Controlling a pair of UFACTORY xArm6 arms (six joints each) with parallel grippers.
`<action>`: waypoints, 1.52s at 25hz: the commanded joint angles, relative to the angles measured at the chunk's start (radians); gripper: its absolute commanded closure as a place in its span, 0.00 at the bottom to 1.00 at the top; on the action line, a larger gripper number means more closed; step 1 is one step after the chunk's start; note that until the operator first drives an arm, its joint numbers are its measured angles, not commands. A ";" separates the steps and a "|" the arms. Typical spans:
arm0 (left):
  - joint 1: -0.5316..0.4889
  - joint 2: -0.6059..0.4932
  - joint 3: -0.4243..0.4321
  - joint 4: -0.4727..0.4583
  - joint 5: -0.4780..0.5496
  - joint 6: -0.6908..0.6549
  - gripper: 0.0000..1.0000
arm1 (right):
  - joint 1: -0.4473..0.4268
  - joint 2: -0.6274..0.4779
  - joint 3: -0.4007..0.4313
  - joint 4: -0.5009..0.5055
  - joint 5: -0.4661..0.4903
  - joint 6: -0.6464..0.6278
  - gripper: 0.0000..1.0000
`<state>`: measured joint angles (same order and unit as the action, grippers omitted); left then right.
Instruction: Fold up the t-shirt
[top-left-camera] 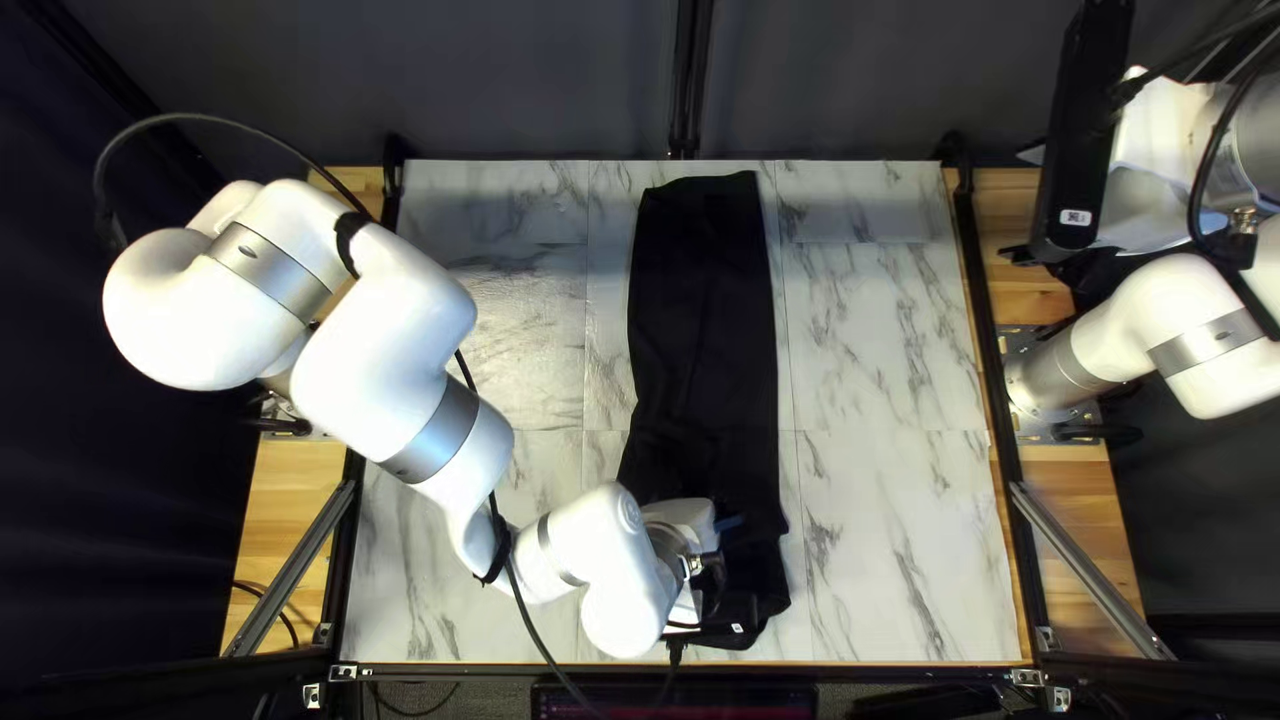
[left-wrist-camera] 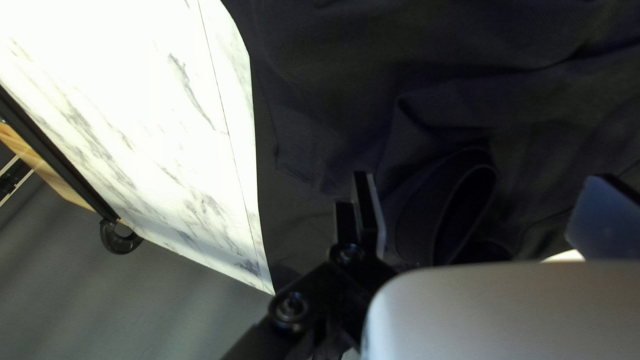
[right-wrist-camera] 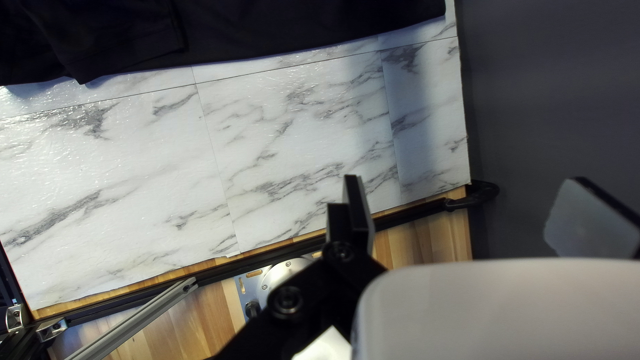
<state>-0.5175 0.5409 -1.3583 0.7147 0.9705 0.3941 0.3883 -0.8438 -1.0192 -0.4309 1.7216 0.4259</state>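
Find the shirt [top-left-camera: 704, 294] laid as a long black strip down the middle of the table [top-left-camera: 887, 534], from near the far edge almost to the near one. Probably folded lengthwise, judging by the narrow shape, with doubling end over end likely next. Expect light, limp cloth: impossible to crack, easy to lift, but quick to wrinkle, sag or slip sideways. Best to take hold at the near end, close to a corner and through every layer; with only the top layer pinched, likely to undo the side folds. Beware of the raised loop [left-wrist-camera: 423, 207] between the fingers of the left gripper [left-wrist-camera: 483, 193], gripped by neither. Note that gripper spread wide, holding nothing, low over the near end, with the left arm [top-left-camera: 374, 347] stretched across from the left edge and bent down at the wrist. Note the right gripper [right-wrist-camera: 465, 190] also parted wide and without a load, held back over the table's right side, well apart from the cloth, with the right arm [top-left-camera: 1187, 314] drawn up near its base
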 commanded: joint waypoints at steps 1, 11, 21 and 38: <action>0.002 -0.004 -0.002 -0.010 0.003 0.018 1.00 | 0.000 0.000 0.000 0.000 0.000 0.000 0.00; -0.005 -0.014 -0.009 -0.025 0.025 0.037 1.00 | 0.000 0.000 0.000 0.000 0.000 0.000 0.00; 0.022 -0.123 0.113 -0.057 -0.120 0.008 1.00 | 0.000 0.000 0.000 0.000 0.000 0.000 0.00; 0.046 -0.227 0.200 -0.104 -0.209 -0.069 1.00 | 0.000 0.000 0.000 0.000 0.000 0.000 0.00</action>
<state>-0.4692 0.3202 -1.1535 0.6286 0.7726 0.3376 0.3883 -0.8438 -1.0192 -0.4309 1.7216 0.4259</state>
